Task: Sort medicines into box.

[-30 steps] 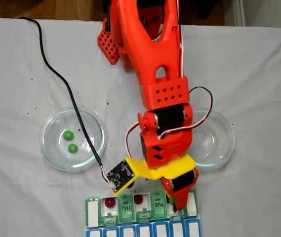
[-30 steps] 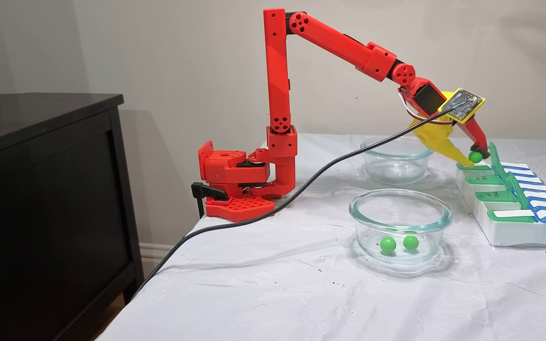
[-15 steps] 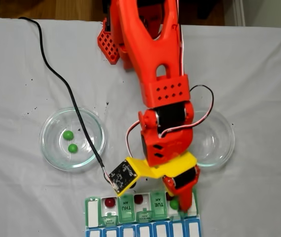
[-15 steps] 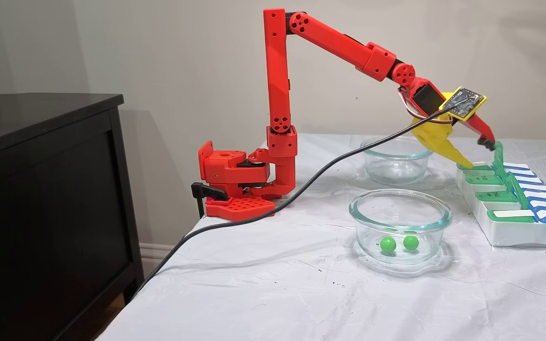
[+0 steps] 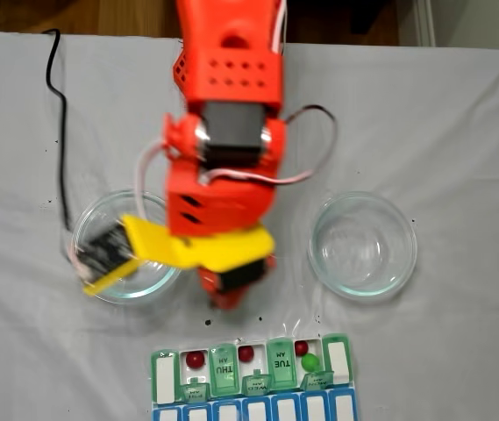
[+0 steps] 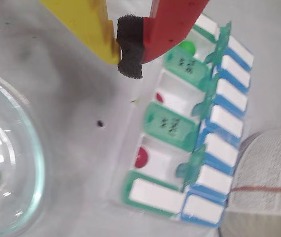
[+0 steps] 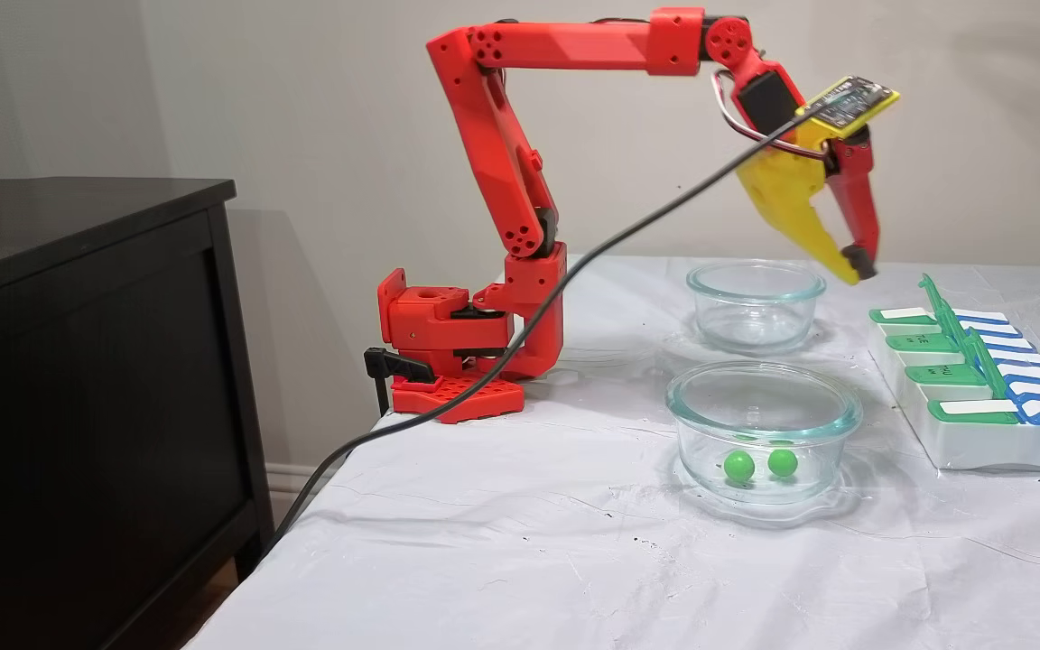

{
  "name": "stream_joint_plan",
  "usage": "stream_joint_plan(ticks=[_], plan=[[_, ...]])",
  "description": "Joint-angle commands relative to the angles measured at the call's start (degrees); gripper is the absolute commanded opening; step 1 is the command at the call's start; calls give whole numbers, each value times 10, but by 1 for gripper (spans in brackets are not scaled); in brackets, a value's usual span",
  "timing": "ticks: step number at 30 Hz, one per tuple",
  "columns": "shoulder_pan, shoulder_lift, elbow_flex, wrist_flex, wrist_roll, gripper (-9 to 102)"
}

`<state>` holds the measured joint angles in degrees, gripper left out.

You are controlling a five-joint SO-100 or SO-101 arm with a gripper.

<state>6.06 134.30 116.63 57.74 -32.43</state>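
One red arm raised over the white cloth, gripper (image 7: 852,264) pinched shut on nothing but its own black foam pad (image 6: 130,61), poised between the glass dishes and the weekly pill organizer (image 5: 249,386). Below it in a fixed view, the nearer glass dish (image 7: 762,424) with two green pills (image 7: 738,466) loose on its floor, and in the organizer's open wells three dark red pills (image 5: 196,359) beside one green pill (image 5: 310,361). Judged light, hard, smooth and quick to roll: best pinched squarely across the middle, between the pads, with gentle pressure, lest squirted sideways.
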Motion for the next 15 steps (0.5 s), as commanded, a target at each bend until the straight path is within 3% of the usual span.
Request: stream_joint_plan(ticks=[1,5,11,15], plan=[[57,62,-16,42,-73,0],[105,13,4,65,-153,0],[134,-13,64,-16,-171,1],[150,-51,72,-40,-161,10]])
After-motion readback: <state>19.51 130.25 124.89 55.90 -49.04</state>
